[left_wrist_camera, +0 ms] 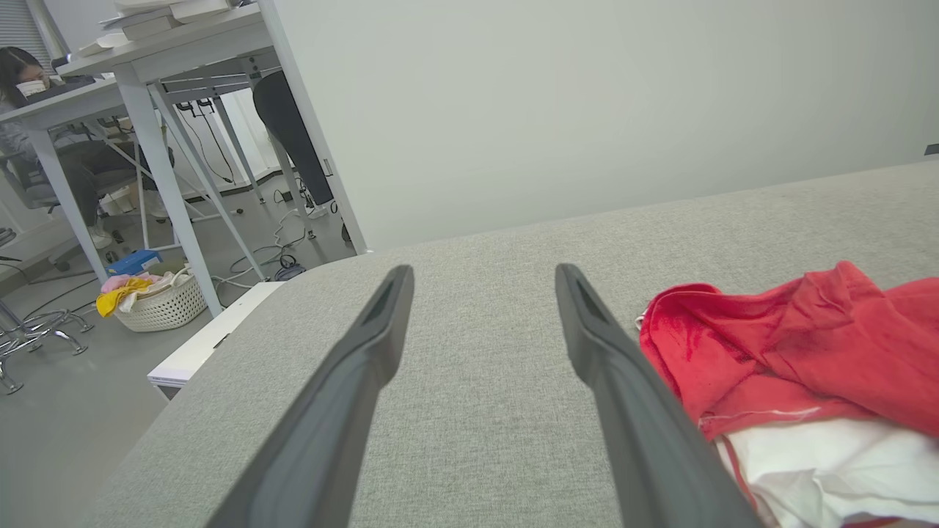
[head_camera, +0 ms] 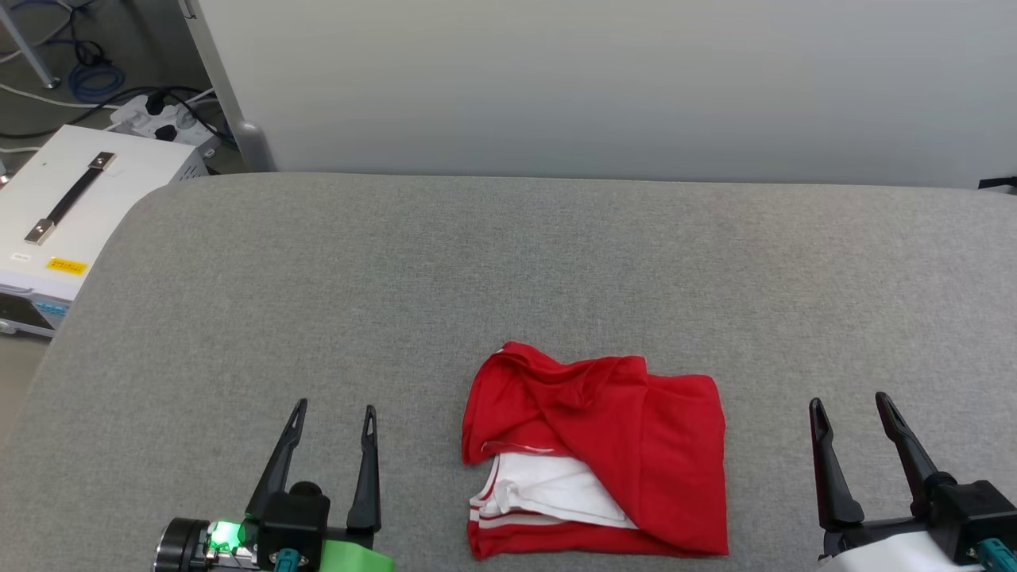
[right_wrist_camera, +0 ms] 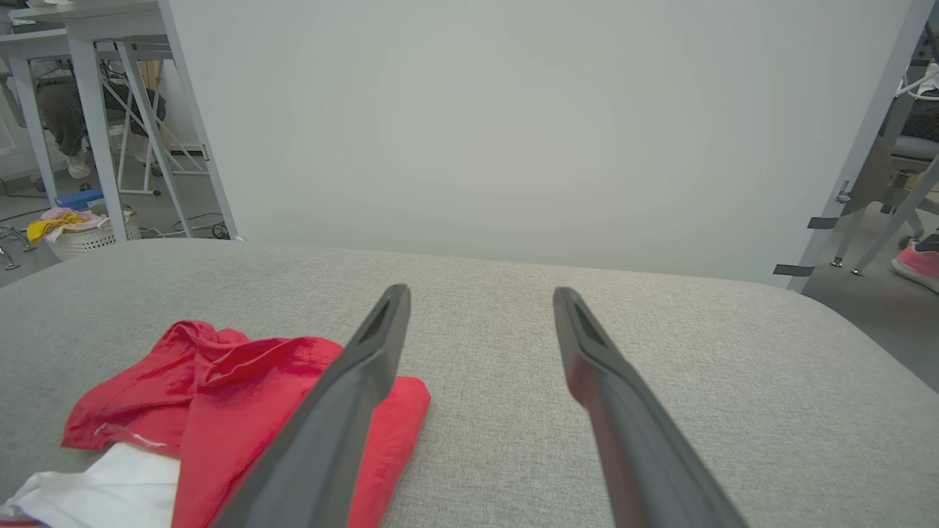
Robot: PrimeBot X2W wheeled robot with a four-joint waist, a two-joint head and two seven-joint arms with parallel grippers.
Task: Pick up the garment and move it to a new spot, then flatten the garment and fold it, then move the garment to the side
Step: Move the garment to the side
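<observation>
While both arms are raised at the near edge, the garment [head_camera: 604, 445] lies in a rumpled heap on the grey padded table [head_camera: 508, 262], close to the front edge and roughly midway between the two grippers. It's bright red, bunched and doubled over on itself, with soft ridges running across its top. A flap of red drapes diagonally over the middle. Under that flap, at the near left corner, white fabric peeks out, edged with red-and-white striped trim. The right side of the heap lies smoother and flatter than the left.

Over to the left gripper [head_camera: 335, 407]: fingers spread wide, nothing between them, just beside the shirt's left edge without touching it. From its wrist camera the left gripper [left_wrist_camera: 484, 270] frames bare grey cloth, with the garment [left_wrist_camera: 807, 345] lumped up just off its right finger.

Now the right gripper [head_camera: 849, 400]: spread wide too, empty, standing a little clear of the shirt's right edge. Its wrist camera shows the right gripper [right_wrist_camera: 481, 291] over open table, and the garment [right_wrist_camera: 242, 381] partly behind its left finger, red over white.
</observation>
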